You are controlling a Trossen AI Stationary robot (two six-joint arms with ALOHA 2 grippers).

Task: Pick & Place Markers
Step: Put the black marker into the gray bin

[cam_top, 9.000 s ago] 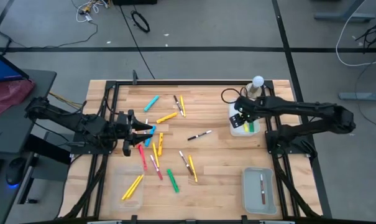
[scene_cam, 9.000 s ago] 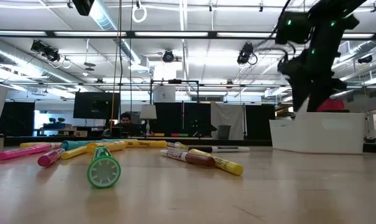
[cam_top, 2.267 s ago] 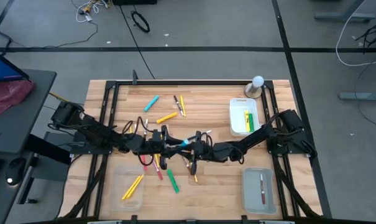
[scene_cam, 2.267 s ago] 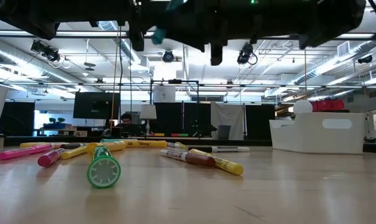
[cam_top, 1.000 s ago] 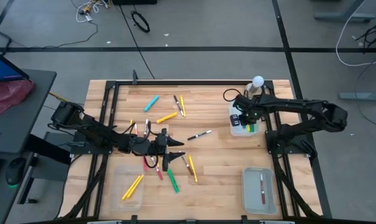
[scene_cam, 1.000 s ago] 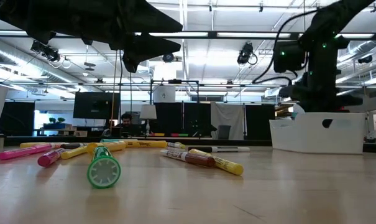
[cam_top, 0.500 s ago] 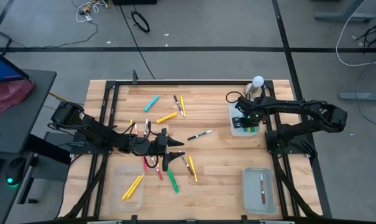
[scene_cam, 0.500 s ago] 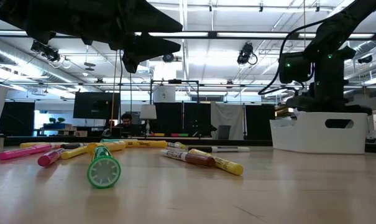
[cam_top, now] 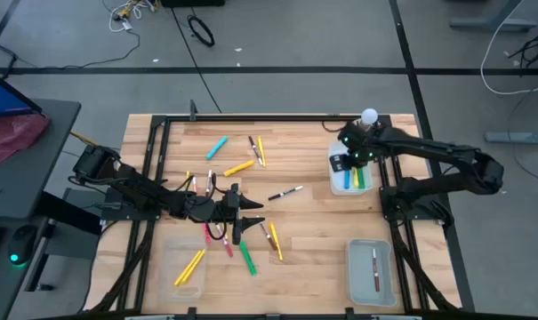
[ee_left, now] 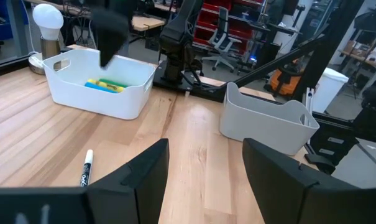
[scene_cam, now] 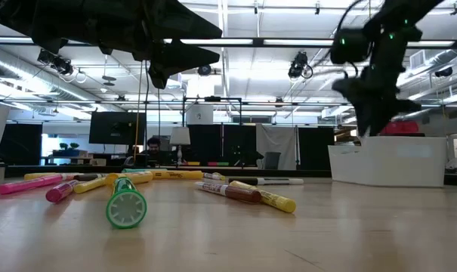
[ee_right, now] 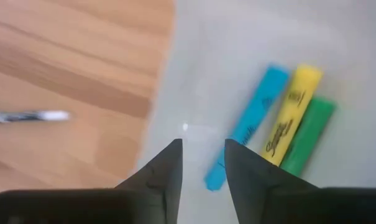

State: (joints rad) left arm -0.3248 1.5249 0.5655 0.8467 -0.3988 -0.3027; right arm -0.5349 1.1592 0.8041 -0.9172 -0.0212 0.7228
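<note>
Right claw hangs over the white bin, fingers apart and empty. Blue marker lies right below it beside yellow and green ones. Left claw open too, over loose markers.

Most of the markers are just scattered flat on the table. Near the far edge there's a light blue marker, a yellow one and a thin side-by-side pair. A white marker with a dark cap sits alone about mid-table. Toward the near edge: a green marker, a red one and another yellow. The white bin at the far right holds three side by side: blue, yellow, green. Two yellows lie in the near-left clear tray, one red-capped marker in the near-right tray.
</note>
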